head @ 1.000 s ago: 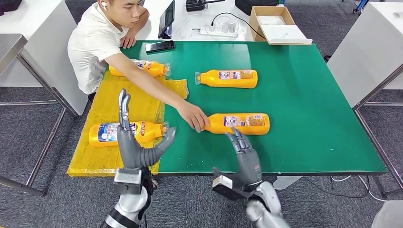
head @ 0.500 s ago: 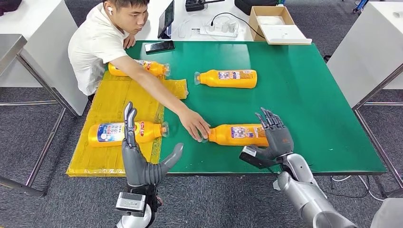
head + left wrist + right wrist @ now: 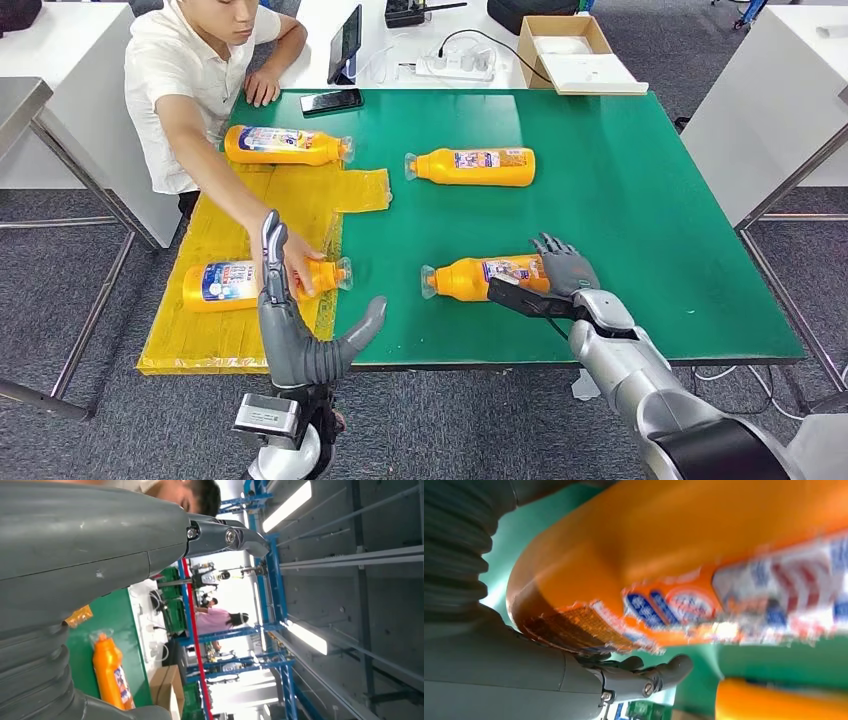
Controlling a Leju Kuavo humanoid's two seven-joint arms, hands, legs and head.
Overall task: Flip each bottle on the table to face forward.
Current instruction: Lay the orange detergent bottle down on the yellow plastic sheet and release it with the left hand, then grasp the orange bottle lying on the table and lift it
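Observation:
Several orange bottles lie on their sides. The nearest bottle (image 3: 470, 278) lies on the green table (image 3: 640, 200) with its cap to the left. My right hand (image 3: 562, 270) grips its base end, fingers curled over it; the right wrist view has this bottle (image 3: 684, 555) close against the palm. A second bottle (image 3: 472, 166) lies mid-table, label up, and appears as a bottle (image 3: 114, 675) in the left wrist view. Two more lie on the yellow mat (image 3: 230, 225): a far bottle (image 3: 285, 145) and a near-left bottle (image 3: 228, 283). My left hand (image 3: 292, 335) is raised in front of the table edge, open and holding nothing.
A person (image 3: 190, 70) sits at the table's far left corner, one hand (image 3: 300, 268) on the near-left bottle. A phone (image 3: 330, 100), a tablet, a power strip and a cardboard box (image 3: 575, 50) lie at the far edge. White tables stand on either side.
My right hand has closed around the nearest bottle's base end. The person's hand let go of that bottle and moved to the near-left bottle on the mat. My left hand stays raised.

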